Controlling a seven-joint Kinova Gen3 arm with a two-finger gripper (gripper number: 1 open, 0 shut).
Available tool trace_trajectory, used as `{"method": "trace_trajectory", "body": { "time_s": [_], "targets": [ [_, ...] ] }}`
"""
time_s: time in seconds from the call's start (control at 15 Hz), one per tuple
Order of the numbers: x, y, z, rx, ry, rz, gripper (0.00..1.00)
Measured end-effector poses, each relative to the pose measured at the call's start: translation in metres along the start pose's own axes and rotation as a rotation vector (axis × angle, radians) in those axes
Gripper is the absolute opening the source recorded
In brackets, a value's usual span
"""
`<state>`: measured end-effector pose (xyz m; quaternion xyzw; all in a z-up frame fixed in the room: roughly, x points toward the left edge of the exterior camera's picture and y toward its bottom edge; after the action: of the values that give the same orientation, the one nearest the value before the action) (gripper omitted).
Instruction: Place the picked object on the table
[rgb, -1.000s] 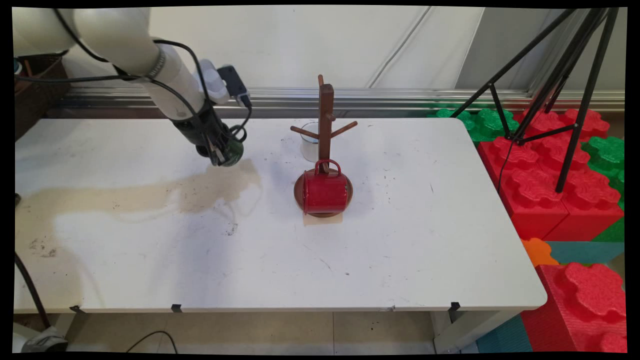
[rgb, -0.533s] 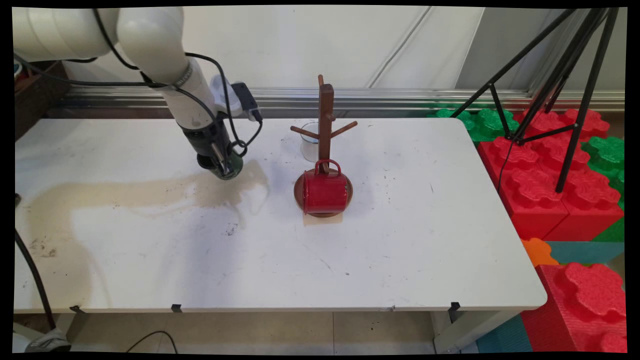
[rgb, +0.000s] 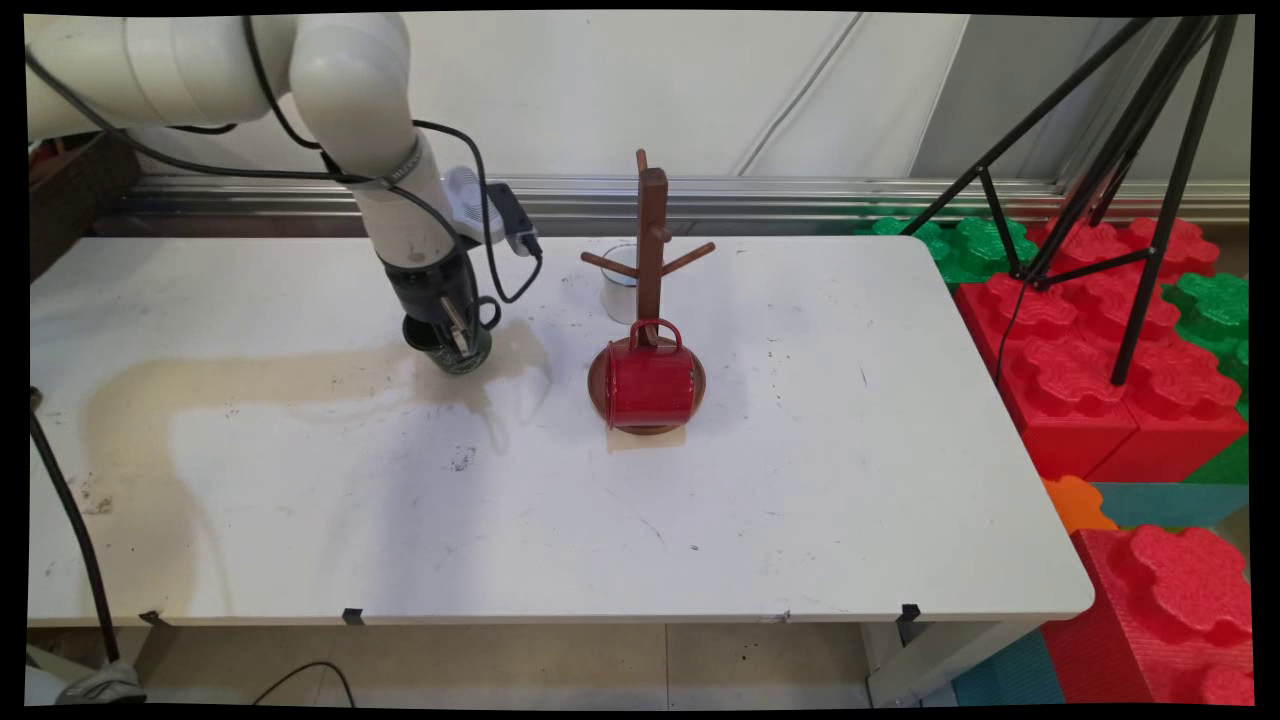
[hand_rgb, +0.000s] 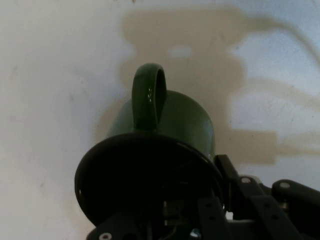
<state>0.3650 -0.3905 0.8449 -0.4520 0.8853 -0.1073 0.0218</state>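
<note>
Black two-finger gripper clamped on the rim of a dark green enamel mug, one finger inside the mouth and one outside. In the hand view, same gripper at the bottom edge, green mug filling the middle, dark mouth toward the camera, handle uppermost, white tabletop beyond. Whether the mug touches the tabletop or hangs just above it: cannot tell. Placed over the far-left part of the white tabletop, nearer the far edge than the near one, with the arm's brownish shadow spread below and off toward the left edge.

To the right, apart from the mug, a brown wooden mug tree upright on a round wooden base, near the middle of the far half. Glossy red enamel mug hanging sideways from a peg above that base, handle up against the post. Behind the post, a clear glass cup, partly hidden, closer to the far edge.

Black cables looped beside the wrist on the mug tree's side. Between green mug and mug tree, a strip of bare surface. Near half and right half of the tabletop bare but for scuffs. Past the right edge, red and green foam blocks and a black tripod.
</note>
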Motion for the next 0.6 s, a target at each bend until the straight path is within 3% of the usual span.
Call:
{"method": "trace_trajectory", "body": {
  "time_s": [0.6],
  "targets": [
    [0.018, -0.005, 0.017, -0.027, -0.039, 0.004, 0.0]
  ]
}}
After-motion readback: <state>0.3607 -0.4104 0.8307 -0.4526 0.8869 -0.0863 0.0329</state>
